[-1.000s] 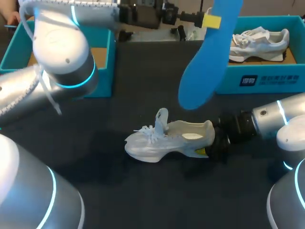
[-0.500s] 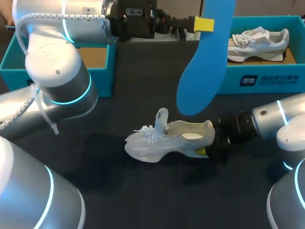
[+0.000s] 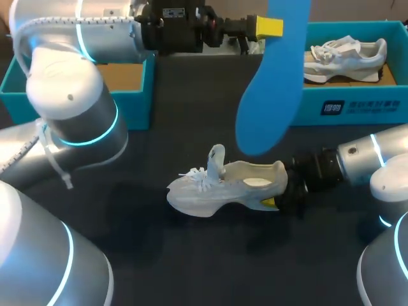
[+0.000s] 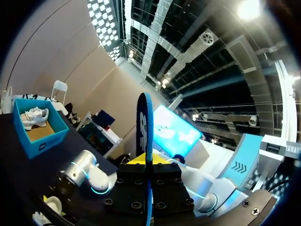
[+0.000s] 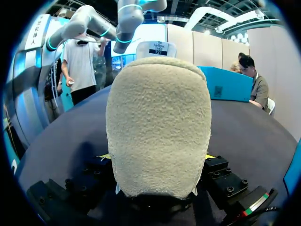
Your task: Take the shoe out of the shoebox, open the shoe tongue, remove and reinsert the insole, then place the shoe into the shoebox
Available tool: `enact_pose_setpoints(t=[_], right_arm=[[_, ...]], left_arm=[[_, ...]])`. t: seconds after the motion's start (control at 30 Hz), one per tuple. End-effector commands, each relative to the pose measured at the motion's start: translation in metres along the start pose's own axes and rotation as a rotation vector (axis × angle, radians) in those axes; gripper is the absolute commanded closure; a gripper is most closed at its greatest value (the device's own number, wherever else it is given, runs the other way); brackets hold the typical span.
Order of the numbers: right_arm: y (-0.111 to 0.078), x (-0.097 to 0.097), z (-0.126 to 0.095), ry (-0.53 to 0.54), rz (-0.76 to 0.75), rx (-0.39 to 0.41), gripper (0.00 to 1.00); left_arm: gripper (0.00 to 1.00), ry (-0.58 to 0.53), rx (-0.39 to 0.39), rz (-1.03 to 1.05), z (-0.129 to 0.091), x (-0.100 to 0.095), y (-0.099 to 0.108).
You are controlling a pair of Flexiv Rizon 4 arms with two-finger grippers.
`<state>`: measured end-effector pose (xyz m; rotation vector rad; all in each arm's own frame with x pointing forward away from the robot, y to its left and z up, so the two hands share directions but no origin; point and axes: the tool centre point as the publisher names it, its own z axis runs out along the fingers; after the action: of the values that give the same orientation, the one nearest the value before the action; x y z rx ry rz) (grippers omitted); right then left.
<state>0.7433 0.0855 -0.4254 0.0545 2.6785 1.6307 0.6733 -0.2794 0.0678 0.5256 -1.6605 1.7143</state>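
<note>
- The blue foam insole [image 3: 271, 83] hung upright in the upper middle of the head view, broad rounded end down, above and just behind the shoe. The left gripper [image 3: 268, 27] was closed on its upper end. In the left wrist view the insole stood edge-on between the two fingers.
- I judged the insole light, thin and floppy. Pinched at one end, it would likely sway and bend, so the broad end should go in first, with the grip staying near the narrow end.
- The pale grey-white mesh sneaker [image 3: 223, 185] sat on its sole at the centre of the frame, toe pointing left. Its tongue [image 3: 217, 159] stood up and the mouth was open, showing a pale interior.
- The right gripper [image 3: 280, 196] was clamped on the sneaker's heel from two sides. In the right wrist view the fuzzy heel filled the space between its yellow tips.
- The sneaker looked light and soft-sided, likely to slide or tip if pushed from above, so a hold on the firmer heel suited it.
- The dark matte table [image 3: 191, 261] looked smooth and flat, probably offering only modest grip under the sole.
- An open teal cardboard shoebox [image 3: 137, 83] with a bare brown floor sat at the upper left of the frame.
- Another teal shoebox [image 3: 357, 102] at the upper right held a second white sneaker [image 3: 347, 54].
</note>
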Motion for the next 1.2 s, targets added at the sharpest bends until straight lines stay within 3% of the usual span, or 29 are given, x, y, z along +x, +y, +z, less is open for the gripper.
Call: enact_pose_setpoints(t=[0.03,0.5,0.8,1.2], right_arm=[[-0.006,-0.001,0.005,-0.002,0.0,0.001,1.0],[-0.006,-0.001,0.005,-0.002,0.0,0.001,1.0],[-0.006,-0.001,0.005,-0.002,0.0,0.001,1.0],[-0.006,-0.001,0.005,-0.002,0.0,0.001,1.0]], left_arm=[[1.0,0.009,0.036,-0.001,-0.003,0.015,0.01],[1.0,0.056,0.071,-0.14,0.001,0.043,0.032],[1.0,0.052,0.082,-0.21,-0.006,0.041,0.051],[1.0,0.057,0.113,-0.227,-0.004,0.037,0.055]])
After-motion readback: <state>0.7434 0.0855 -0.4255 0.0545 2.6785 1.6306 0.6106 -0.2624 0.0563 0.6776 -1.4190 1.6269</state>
